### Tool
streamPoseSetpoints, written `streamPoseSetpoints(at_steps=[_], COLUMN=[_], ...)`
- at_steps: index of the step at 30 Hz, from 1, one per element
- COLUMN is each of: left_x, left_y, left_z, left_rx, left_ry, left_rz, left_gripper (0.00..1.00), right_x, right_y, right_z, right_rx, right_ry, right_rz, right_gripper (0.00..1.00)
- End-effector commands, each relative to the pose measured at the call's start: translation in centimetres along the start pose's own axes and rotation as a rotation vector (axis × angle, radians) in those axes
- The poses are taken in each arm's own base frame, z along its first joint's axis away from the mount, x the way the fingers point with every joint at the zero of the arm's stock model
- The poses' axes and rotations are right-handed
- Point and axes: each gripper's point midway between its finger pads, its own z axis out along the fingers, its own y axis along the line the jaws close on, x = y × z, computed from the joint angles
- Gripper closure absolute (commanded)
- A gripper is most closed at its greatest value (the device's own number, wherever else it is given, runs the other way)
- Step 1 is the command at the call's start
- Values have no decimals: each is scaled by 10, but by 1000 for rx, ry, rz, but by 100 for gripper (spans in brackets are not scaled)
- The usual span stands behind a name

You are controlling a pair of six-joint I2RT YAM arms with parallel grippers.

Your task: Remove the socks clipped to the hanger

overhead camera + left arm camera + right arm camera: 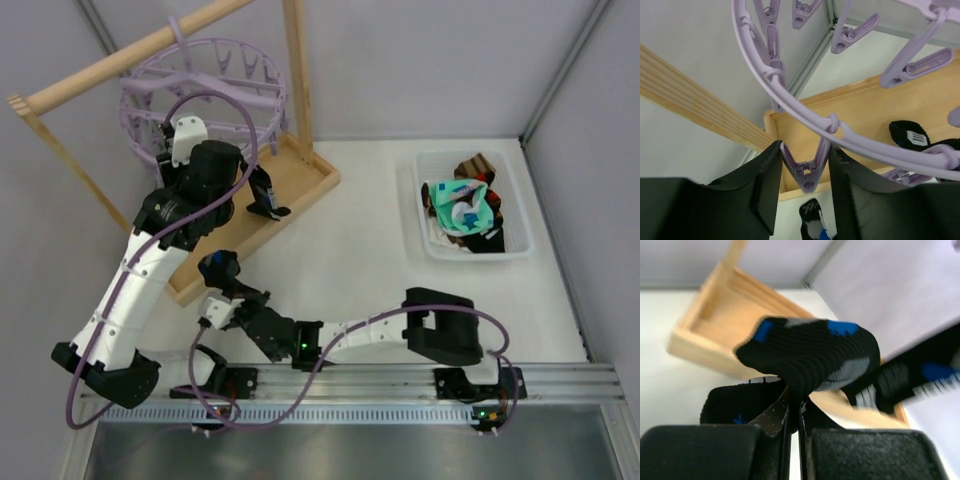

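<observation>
The pale-lavender hanger [205, 85] hangs from a wooden rod at the upper left. My left gripper [175, 145] reaches up under its ring. In the left wrist view the left gripper [805, 152] has its jaws against both handles of one lavender clip [806, 172]. A black sock with blue and grey marks [815, 220] sits just below that clip, apart from its tip. My right gripper [795, 410] is shut on this black sock [810, 357], near the wooden base in the top view [217, 268]. Another black sock with white marks [265, 195] is by the ring over the base.
The wooden frame has a slanted rod [120, 60], an upright post [297, 70] and a tray-like base [300, 185]. A white basket [515, 245] at the right holds a teal-mint sock [460, 205], a brown striped sock [476, 165] and dark socks.
</observation>
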Motion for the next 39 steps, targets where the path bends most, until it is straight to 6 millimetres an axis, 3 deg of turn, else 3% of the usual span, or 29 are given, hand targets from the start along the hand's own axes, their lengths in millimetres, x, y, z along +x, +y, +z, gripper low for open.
streamPoseSetpoints(at_steps=[1, 2, 3, 4, 8, 10, 11, 12, 13, 14, 16, 17, 19, 20, 21, 22, 24, 25, 26, 27, 28, 29, 31, 32, 35, 39], left_x=[-1, 0, 2, 3, 10, 17, 19, 22, 26, 30, 37, 46, 56, 66, 72, 77, 88, 91, 90, 101, 104, 107, 123, 125, 120, 121], left_y=[-2, -3, -6, -6, -7, -8, -7, -8, -5, -11, -18, -22, -24, -24, -23, -23, -18, -16, -6, -10, -7, -1, -1, 0, 5, 8], left_z=[-6, -7, -9, -10, -16, -21, -23, -25, -29, -35, -44, -52, -58, -64, -65, -68, -74, -75, -80, -77, -76, -77, -71, -71, -76, -79], left_rx=[68, 78, 106, 116, 167, 208, 223, 239, 262, 318, 406, 473, 523, 564, 579, 601, 646, 654, 670, 671, 666, 663, 637, 636, 658, 670], left_ry=[6, 9, 16, 18, 32, 45, 50, 54, 57, 72, 89, 102, 113, 116, 115, 111, 75, 62, 26, 26, 18, 4, 15, 13, -9, -21], left_rz=[-53, -55, -63, -75, -111, -129, -137, -144, -161, -168, -175, -183, -192, -205, -210, -220, -265, -277, -316, -316, -325, -346, -342, -347, -376, -386], left_gripper=[52, 49, 45, 39, 25, 17, 8, 5, 2, 2, 2, 2, 2, 2, 2, 2, 2, 2, 2, 2, 2, 2, 2, 2, 2, 2], right_x=[-25, -15, -15, 6, 61, 78, 94, 94, 107, 121, 123, 143, 151, 173, 185, 197, 220, 237, 256, 272, 295, 333, 367, 398, 442, 470], right_y=[-83, -97, -124, -128, -192, -220, -246, -265, -277, -304, -340, -366, -398, -426, -433, -460, -473, -488, -488, -492, -502, -492, -495, -481, -455, -428], right_z=[-46, -52, -67, -77, -100, -118, -121, -129, -138, -147, -159, -174, -184, -201, -201, -214, -216, -229, -224, -225, -237, -235, -239, -235, -231, -230], right_rx=[174, 197, 217, 209, 244, 239, 298, 318, 333, 399, 473, 546, 600, 677, 673, 745, 772, 832, 812, 821, 861, 835, 835, 795, 749, 708], right_ry=[-29, -10, 9, 58, 236, 298, 332, 330, 390, 429, 448, 514, 538, 596, 628, 650, 699, 728, 754, 774, 818, 917, 993, 1059, 1132, 1179], right_rz=[189, 244, 276, 272, 401, 426, 458, 481, 462, 462, 472, 463, 483, 490, 503, 517, 566, 599, 632, 656, 685, 711, 738, 764, 828, 875], right_gripper=[100, 100, 100, 100, 100, 100, 100, 100, 100, 100, 100, 100, 100, 100, 100, 100, 100, 100, 100, 100, 100, 100, 100, 100, 100, 100])
